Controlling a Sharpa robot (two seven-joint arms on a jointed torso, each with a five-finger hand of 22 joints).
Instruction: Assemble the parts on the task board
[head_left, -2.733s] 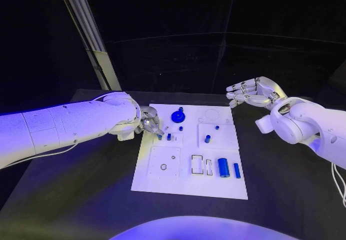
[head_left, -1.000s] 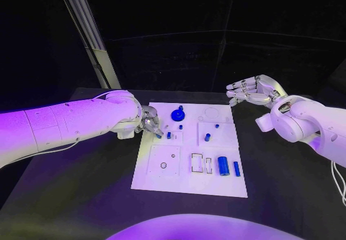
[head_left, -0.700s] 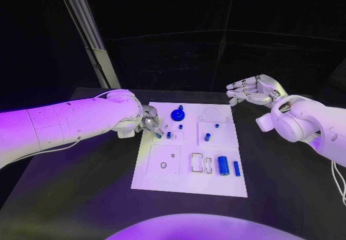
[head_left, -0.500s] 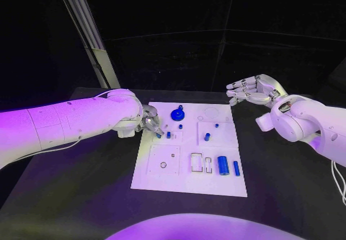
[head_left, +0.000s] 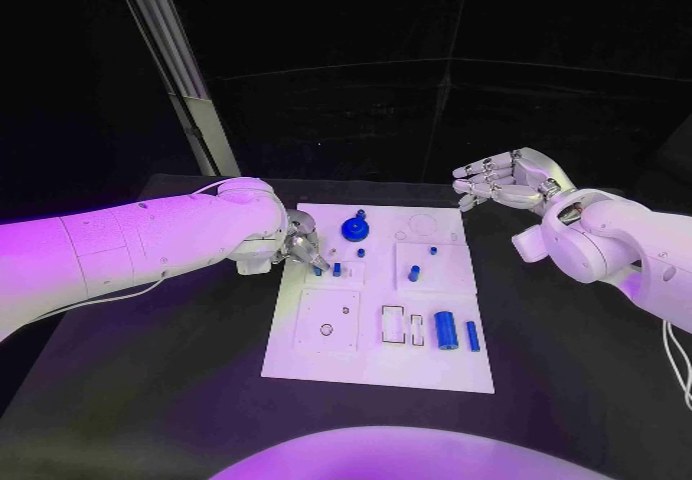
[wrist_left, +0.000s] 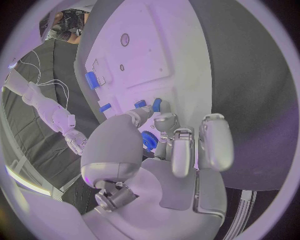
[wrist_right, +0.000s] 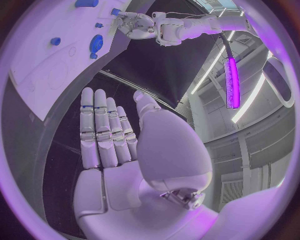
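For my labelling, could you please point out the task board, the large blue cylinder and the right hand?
task board (head_left: 378, 375): head view, bare near edge.
large blue cylinder (head_left: 447, 330): head view, mid-body.
right hand (head_left: 508, 180): head view, palm.

We are looking down at a dark, matte surface (head_left: 159, 400) that is spreading out toward a black backdrop (head_left: 433, 110) — cloth or panel, we cannot tell which. Faint pale seams are crossing that backdrop, one running roughly level and one running upright. A pale metal post (head_left: 185, 90) is leaning up from the far left corner of the surface and catching the light. In the right wrist view we are seeing a long glowing light bar (wrist_right: 231, 82) hanging beside slanted pale beams (wrist_right: 206, 70) — a ceiling or frame structure, though its details are staying unclear to us.
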